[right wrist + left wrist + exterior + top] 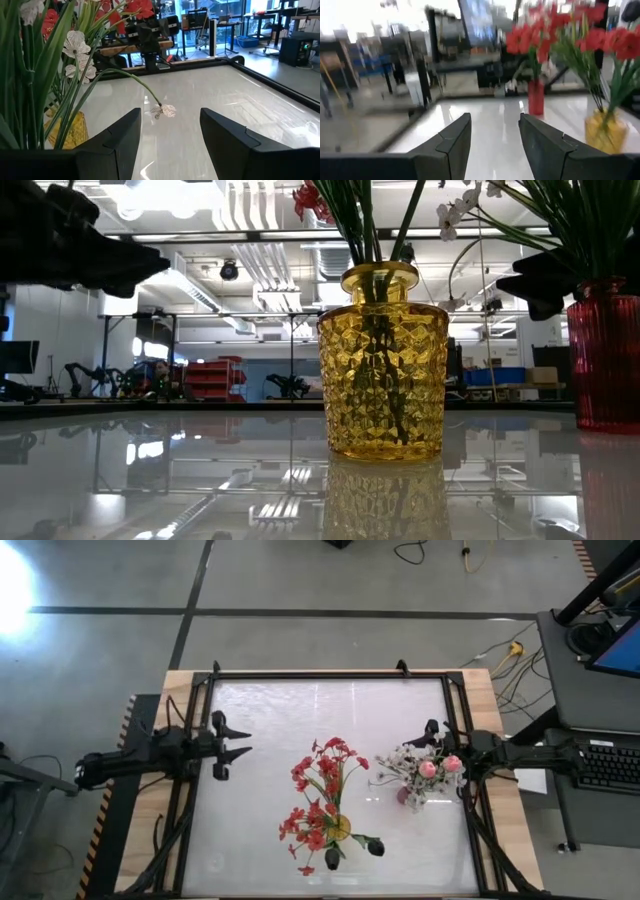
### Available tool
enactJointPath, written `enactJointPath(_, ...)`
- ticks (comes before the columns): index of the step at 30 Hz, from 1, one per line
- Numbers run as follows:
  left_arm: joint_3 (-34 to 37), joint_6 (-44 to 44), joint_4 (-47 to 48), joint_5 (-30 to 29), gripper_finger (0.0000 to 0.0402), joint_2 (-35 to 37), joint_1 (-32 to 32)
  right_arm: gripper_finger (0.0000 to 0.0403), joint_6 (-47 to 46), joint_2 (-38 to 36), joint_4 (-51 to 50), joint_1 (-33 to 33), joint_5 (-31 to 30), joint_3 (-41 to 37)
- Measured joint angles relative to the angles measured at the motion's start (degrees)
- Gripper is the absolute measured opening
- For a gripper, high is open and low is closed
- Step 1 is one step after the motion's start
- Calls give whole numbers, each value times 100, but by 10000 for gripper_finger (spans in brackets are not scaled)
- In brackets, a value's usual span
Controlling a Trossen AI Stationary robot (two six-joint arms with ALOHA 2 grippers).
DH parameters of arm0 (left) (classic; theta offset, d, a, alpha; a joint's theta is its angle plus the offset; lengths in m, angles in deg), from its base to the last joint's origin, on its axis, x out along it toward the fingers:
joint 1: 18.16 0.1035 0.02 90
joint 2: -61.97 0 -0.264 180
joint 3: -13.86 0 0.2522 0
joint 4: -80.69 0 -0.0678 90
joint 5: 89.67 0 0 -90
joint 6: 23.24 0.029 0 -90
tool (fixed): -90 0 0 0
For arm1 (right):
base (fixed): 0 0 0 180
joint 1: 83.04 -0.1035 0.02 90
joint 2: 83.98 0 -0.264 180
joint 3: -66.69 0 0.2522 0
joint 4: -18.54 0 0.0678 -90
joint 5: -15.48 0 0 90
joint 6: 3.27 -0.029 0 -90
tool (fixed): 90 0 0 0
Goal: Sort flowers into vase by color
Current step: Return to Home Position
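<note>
Homing step, seemingly. Red flowers (325,775) stand in the yellow vase (340,828), lower centre; pink buds (428,769) and white sprays (398,760) in the red vase (408,796), centre-right. Left hand (245,741), mid-left, and right hand (428,737), beside the pink buds, are part open, empty. Next: back off without snagging stems.

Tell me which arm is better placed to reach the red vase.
Right: the right gripper, open, sits beside the red vase; the left gripper, also open, hangs farther off, beyond the yellow vase.
</note>
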Motion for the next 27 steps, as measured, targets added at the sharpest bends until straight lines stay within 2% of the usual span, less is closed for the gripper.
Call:
enactJointPath(2, 236, 97, -495, -19, 155, 3, 0, 196, 2, -2, -2, 0, -2, 0)
enactJointPath(5, 191, 78, -250, -310, 155, -59, 0, 196, 0, -1, 4, 0, -1, 0)
enactJointPath(10, 239, -36, -444, -729, 155, -5, 0, 196, 0, 0, 7, 0, -2, 0)
enactJointPath(15, 239, 44, -154, -763, 155, -67, 1, 196, 1, 0, 5, 1, -2, 0)
enactJointPath(22, 227, -811, -98, -734, 155, -292, 0, 196, 4, 2, 4, 0, -2, 0)
enactJointPath(27, 164, -917, -52, -745, 155, -453, 0, 196, 4, 2, 5, 0, -2, 0)
